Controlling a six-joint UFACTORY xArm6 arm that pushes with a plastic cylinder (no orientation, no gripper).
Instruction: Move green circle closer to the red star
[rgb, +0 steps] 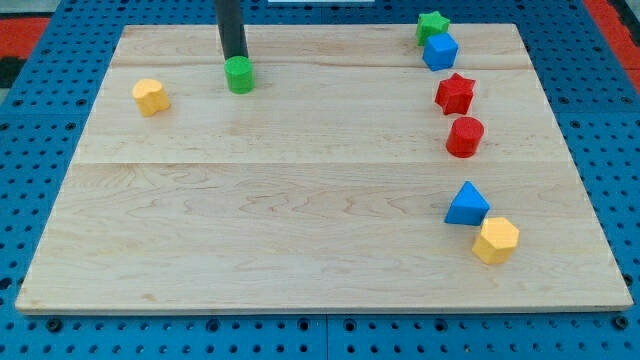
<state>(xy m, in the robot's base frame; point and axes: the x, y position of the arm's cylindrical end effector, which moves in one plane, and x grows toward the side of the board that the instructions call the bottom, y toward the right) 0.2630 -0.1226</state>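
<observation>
Item: our tip (236, 58) is sitting hidden behind the green circle (239, 75) (no pincer fitted), the red star (455, 93) lying at three o'clock, bare board (300, 200) stretching between.

Pale wooden board (300, 200) on a blue perforated base (30, 200), red patches at the top corners.

Pale smooth matt wooden board (300, 220), blue perforated metal-looking base (30, 120), matt green circle (239, 74), dark matt rod (231, 28)
</observation>
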